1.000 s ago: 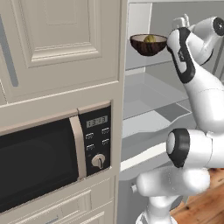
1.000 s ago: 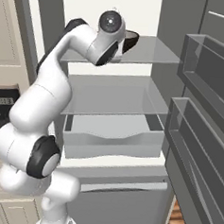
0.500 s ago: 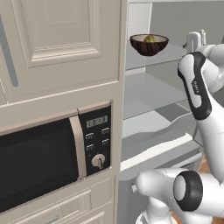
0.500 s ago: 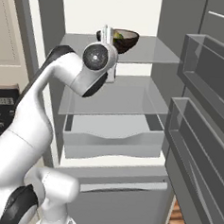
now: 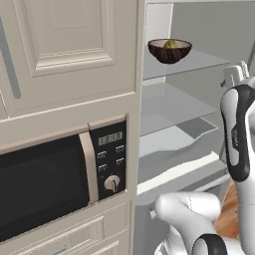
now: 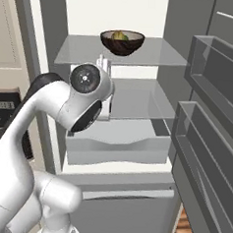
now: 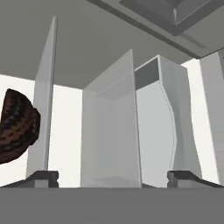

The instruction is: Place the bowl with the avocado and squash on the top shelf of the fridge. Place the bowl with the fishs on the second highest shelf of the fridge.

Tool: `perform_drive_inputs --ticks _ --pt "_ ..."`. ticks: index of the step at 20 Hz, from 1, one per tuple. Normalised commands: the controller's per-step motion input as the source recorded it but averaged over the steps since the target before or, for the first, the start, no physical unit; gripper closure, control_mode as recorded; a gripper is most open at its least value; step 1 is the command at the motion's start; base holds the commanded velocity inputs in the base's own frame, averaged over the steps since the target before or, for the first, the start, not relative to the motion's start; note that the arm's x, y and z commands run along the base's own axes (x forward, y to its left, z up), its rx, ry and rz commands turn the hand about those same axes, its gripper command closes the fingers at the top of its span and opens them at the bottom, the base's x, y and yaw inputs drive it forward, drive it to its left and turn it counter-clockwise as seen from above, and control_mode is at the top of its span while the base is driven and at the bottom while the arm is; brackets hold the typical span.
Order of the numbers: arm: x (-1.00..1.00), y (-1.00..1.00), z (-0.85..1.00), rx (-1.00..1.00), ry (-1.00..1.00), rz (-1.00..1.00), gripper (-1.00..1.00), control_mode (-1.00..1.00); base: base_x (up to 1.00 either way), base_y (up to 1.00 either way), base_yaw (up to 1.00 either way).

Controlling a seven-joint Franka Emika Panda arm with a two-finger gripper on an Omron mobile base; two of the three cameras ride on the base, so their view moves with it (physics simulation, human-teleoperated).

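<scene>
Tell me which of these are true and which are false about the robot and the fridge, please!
1. The brown bowl sits on the top shelf of the fridge. True.
2. The gripper is squeezing the bowl. False: its fingers stand wide open with nothing between them, and the bowl is off to one side in the hand view.
3. There is something yellow-green inside the bowl. True: the squash peeks over the rim.
4. The fridge door is closed. False: it is open, and the shelves and the drawer show.
5. A microwave with a round knob is beside the fridge. True.
6. The blue bowl of fish is on the second shelf. False: that shelf is bare.
</scene>
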Motion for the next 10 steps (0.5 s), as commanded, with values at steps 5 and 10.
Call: perform_drive_inputs --ticks 5,10 --pt "-0.20 0.00 -0.11 -0.01 0.07 0.00 -1.00 1.00 -0.80 0.00 0.04" --pt "0.00 0.00 0.00 0.00 0.00 0.00 -1.00 1.00 -0.89 0.29 0.75"
